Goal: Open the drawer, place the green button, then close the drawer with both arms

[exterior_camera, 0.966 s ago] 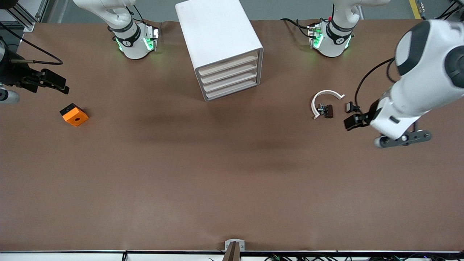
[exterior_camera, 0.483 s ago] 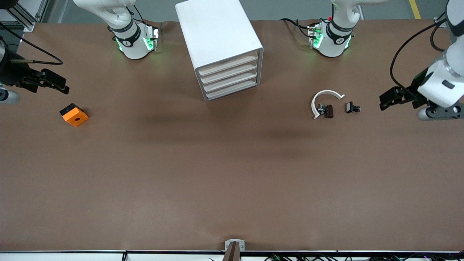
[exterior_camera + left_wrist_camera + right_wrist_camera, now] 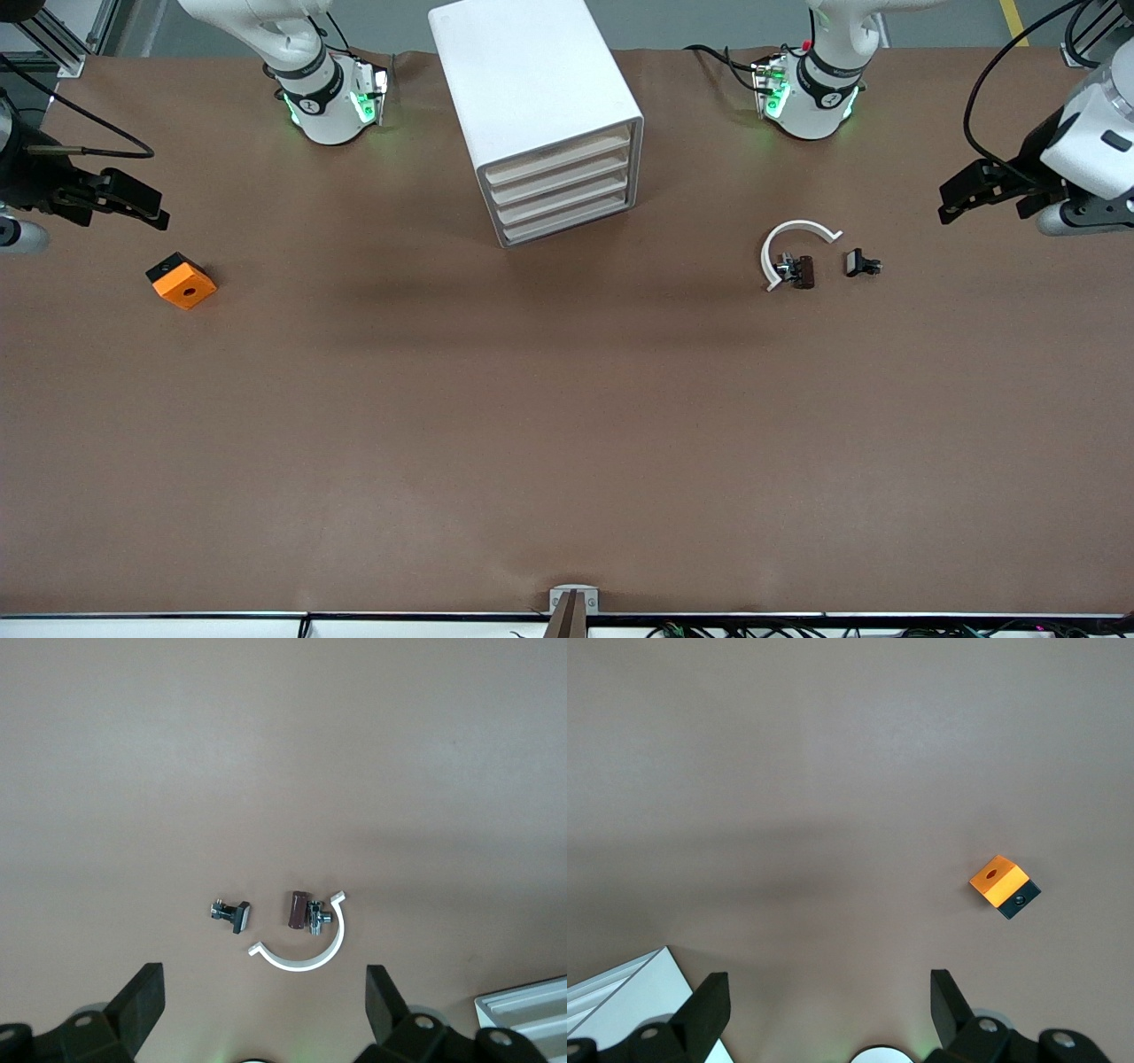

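Two arms drawn back to opposite table ends, left tool (image 3: pixel 961 197) released, right tool (image 3: pixel 133 206) released, both empty

left gripper (image 3: pixel 961 190) withdrawn from the small parts, toward table's end

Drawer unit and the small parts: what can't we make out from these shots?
- Drawer unit: front view shows four closed fronts; contents hidden. Both wrist views crop it to a corner.
- Green-capped button: not identifiable; the two small dark parts are too small.
- Right arm: cut off by front view's edge.
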Robot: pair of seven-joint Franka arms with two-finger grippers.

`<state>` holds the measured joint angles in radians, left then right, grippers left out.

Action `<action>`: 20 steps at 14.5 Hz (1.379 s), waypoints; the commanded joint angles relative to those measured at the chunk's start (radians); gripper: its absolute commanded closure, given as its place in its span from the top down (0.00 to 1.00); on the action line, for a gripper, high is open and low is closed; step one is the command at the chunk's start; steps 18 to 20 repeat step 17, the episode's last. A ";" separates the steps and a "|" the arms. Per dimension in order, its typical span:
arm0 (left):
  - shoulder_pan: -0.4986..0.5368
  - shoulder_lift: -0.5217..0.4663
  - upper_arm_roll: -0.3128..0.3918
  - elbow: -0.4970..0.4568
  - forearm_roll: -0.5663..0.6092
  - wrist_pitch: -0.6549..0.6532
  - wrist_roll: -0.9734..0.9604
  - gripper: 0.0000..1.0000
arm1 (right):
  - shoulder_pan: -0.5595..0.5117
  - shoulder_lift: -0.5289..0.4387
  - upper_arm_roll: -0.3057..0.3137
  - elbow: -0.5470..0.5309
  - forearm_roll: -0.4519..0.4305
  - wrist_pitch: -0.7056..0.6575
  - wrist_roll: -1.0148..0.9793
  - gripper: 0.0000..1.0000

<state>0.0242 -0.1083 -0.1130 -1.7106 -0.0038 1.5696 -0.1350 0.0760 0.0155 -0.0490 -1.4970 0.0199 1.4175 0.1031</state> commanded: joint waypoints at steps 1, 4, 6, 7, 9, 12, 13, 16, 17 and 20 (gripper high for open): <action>-0.004 -0.057 -0.010 -0.052 -0.008 0.007 0.006 1.00 | -0.004 -0.003 0.008 0.009 -0.018 -0.006 -0.011 1.00; -0.004 -0.065 -0.008 -0.047 -0.008 -0.002 0.018 1.00 | -0.004 -0.003 0.006 0.009 -0.018 -0.006 -0.011 1.00; -0.004 -0.054 -0.005 -0.029 -0.008 -0.003 0.006 1.00 | -0.004 -0.003 0.006 0.009 -0.020 -0.005 -0.011 1.00; -0.004 -0.045 -0.005 -0.008 -0.002 -0.003 0.006 1.00 | -0.004 -0.003 0.006 0.011 -0.018 -0.005 -0.011 1.00; -0.003 -0.016 -0.002 0.028 -0.001 -0.005 0.003 1.00 | -0.004 -0.003 0.006 0.015 -0.020 -0.005 -0.011 1.00; 0.006 0.001 -0.001 0.046 0.004 -0.013 0.002 1.00 | -0.004 -0.002 0.006 0.021 -0.018 -0.006 -0.010 1.00; 0.028 0.007 -0.001 0.055 0.004 -0.016 0.003 1.00 | -0.004 -0.002 0.006 0.021 -0.018 -0.005 -0.010 1.00; 0.031 0.025 -0.001 0.077 0.005 -0.037 0.008 1.00 | -0.004 -0.002 0.006 0.023 -0.018 -0.006 -0.010 1.00; 0.031 0.026 -0.001 0.075 0.005 -0.039 0.005 1.00 | -0.004 -0.002 0.006 0.023 -0.020 -0.005 -0.010 1.00; 0.031 0.026 -0.001 0.075 0.005 -0.039 0.005 1.00 | -0.004 -0.002 0.006 0.023 -0.020 -0.005 -0.010 1.00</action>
